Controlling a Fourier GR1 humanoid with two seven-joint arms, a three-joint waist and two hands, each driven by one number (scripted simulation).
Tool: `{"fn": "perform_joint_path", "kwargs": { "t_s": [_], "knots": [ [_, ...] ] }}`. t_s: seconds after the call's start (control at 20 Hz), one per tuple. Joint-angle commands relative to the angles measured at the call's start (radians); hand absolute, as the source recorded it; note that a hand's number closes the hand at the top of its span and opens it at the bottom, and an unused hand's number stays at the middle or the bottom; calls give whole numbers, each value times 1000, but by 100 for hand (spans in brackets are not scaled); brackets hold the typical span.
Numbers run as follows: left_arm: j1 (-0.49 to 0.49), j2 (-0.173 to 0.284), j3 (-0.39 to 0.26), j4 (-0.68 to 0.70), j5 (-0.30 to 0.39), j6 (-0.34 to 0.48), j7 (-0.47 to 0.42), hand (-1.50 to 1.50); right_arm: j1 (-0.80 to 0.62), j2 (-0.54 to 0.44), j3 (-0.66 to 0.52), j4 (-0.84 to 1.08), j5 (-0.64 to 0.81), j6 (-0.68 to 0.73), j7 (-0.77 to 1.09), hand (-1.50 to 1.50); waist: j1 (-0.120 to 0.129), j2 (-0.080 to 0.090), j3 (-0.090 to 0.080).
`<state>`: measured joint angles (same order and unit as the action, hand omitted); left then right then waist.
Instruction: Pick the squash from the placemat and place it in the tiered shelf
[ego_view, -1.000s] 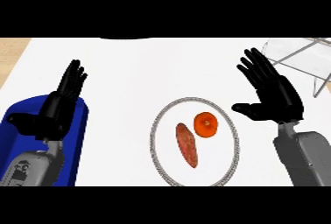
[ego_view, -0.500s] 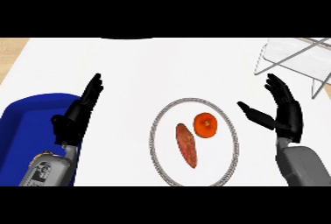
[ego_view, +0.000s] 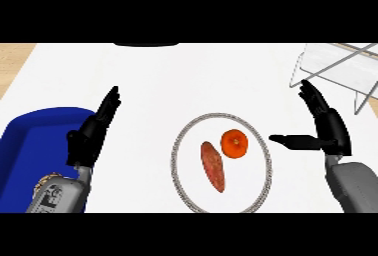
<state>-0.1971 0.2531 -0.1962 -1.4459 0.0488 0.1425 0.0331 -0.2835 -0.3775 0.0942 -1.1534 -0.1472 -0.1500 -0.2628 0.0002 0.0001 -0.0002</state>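
One placemat (ego_view: 179, 176) lies on the white surface (ego_view: 184, 80), holding one orange squash (ego_view: 235, 143) and one sweet potato (ego_view: 212, 166). One wire shelf (ego_view: 341, 70) stands at the far right corner. The left hand (ego_view: 92, 131) and right hand (ego_view: 325, 127) are open, empty.

left hand (ego_view: 90, 134): open, fingers straight, edge-on | right hand (ego_view: 325, 127): open, thumb out

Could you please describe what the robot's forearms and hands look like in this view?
Both hands are matte black, with slim segmented fingers and a separate thumb: the left hand and the right hand. Each sits on a rounded, light grey forearm casing. The left forearm carries a small dark label or marking near the picture's lower edge; no loose cables show.
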Motion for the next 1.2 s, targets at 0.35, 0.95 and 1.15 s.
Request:
{"fn": "perform_joint_path", "kwargs": {
  "t_s": [0.35, 0.95, 1.15],
  "knots": [
    [23, -17, 15, 23, -16, -8, -25, 0, -84, -182, 185, -343, 161, 128, 540, -150, -11, -9, -3],
    [-12, -46, 33, 44, -40, -17, -20, 0, -187, -161, 368, -596, 325, 329, 1074, -150, -2, -2, -1],
    [109, -41, 15, -51, -68, -41, -32, 0, -82, -132, 334, -679, 393, 353, 1058, -150, 1, -3, 0]
  ]
}}
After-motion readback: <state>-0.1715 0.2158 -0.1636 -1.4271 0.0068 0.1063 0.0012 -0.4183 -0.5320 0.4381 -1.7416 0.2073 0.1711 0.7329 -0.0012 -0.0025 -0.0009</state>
